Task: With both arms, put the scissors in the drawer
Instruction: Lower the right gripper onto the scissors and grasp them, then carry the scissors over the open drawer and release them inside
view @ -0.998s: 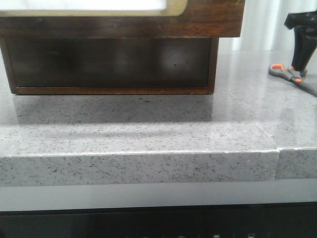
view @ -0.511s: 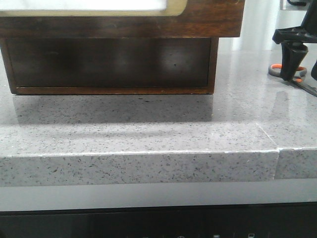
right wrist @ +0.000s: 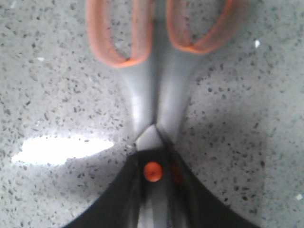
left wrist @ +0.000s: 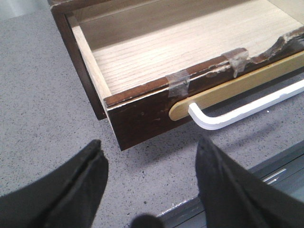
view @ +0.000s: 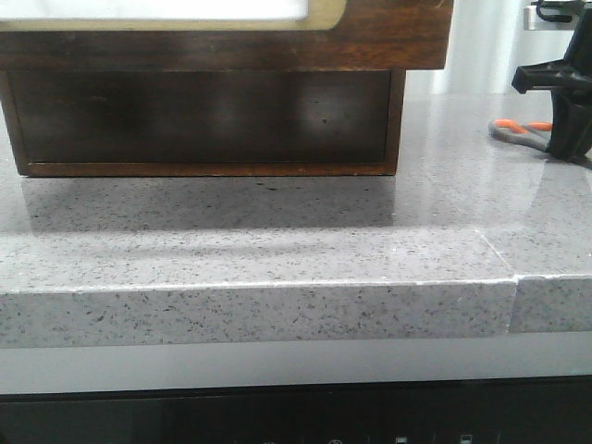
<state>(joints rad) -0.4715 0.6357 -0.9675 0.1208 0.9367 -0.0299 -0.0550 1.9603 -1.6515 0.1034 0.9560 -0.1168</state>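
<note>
Nearest in the front view is the speckled grey worktop (view: 277, 250), its near edge running across the frame with a seam toward the right.

My left claw (left wrist: 152, 190) hovers over the worktop just short of the drawer (left wrist: 142, 111), fingers spread wide and holding nothing. The drawer stands pulled out, its pale wooden floor bare in the part I can see. Its front edge is chipped and patched with tape (left wrist: 178, 83), and the white handle (left wrist: 247, 109) runs across the cream-rimmed panel.

Farther off, at the far right of the worktop, my right claw (view: 566, 111) is down on the scissors (view: 518, 129). In the right wrist view the fingers (right wrist: 123, 190) are drawn narrow around the scissors at the orange pivot screw (right wrist: 153, 171), the orange-lined loops pointing away from the claw. The scissors appear to be gripped, though I cannot tell whether they have left the surface.

Risks, in my judgement:
- The hold sits at the pivot on slim, smooth metal. The handle end may outweigh the blades, so the scissors could swing or slip out during the carry.
- The scissors lie well apart from the drawer, so the carry leftward is long; a sagging load could catch the raised drawer wall.
- The left claw sits close to the drawer front and could obstruct the incoming arm.
- A nudge on the damaged front edge could push the drawer in.
</note>
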